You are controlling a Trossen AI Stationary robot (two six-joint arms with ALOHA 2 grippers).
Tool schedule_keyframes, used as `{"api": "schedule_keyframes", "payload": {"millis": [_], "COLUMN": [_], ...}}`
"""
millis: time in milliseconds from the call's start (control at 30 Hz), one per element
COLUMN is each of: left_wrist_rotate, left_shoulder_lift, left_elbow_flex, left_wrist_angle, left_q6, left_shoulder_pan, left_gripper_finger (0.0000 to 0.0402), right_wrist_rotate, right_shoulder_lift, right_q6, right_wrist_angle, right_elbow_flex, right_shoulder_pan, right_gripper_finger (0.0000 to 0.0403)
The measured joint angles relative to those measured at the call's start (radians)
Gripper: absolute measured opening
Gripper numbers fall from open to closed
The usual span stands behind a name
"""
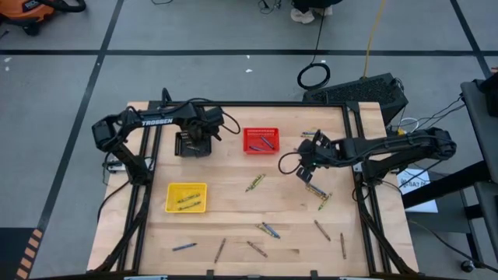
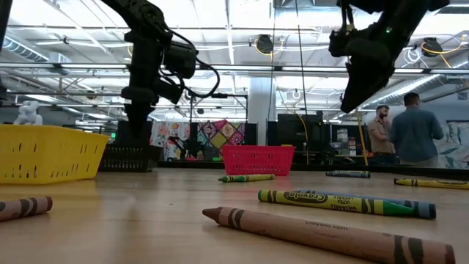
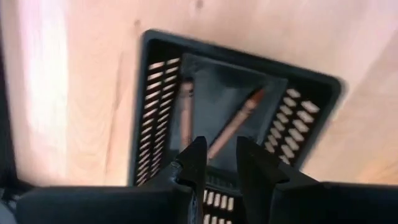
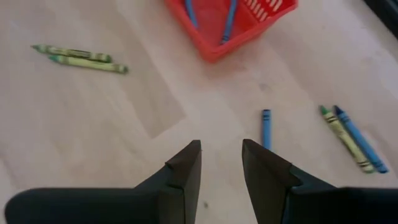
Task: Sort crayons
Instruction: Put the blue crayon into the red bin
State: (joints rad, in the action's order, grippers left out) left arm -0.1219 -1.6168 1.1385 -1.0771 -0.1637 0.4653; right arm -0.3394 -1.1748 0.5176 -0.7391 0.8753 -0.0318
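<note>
"TROSSEN" marks the left arm; a near crayon reads "Crayola"; both grippers' jaws released, empty.

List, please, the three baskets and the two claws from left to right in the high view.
yellow basket → black basket → left claw, above the black basket → red basket → right claw

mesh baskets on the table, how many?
3: yellow basket front-left, black basket at the back under the left claw, red basket back-centre, beside the right claw. None looks hidden.
</note>
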Motion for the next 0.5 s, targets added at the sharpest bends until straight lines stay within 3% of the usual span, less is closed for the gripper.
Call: {"api": "schedule_keyframes", "payload": {"millis": [233, 500], "left_wrist_rotate": [0.014, 0.015], "left_shoulder_lift": [0.046, 0.127], "left_elbow_flex": [0.0, 0.001], "left_wrist_angle": [0.025, 0.031], "left_q6": [0.025, 0.122], "left_shoulder_pan": [-0.087, -0.217], "left_gripper_finger": [0.008, 0.008], "right_wrist_rotate": [0.005, 0.138], "right_shoulder_lift": [-0.024, -0.115], "right_q6": [-0.062, -0.169], "right_wrist_angle": [-0.019, -0.016], "right_elbow_flex": [0.0, 0.0], "right_shoulder_pan": [0.1, 0.244], "right_gripper_finger": [0.0105, 0.0105]}}
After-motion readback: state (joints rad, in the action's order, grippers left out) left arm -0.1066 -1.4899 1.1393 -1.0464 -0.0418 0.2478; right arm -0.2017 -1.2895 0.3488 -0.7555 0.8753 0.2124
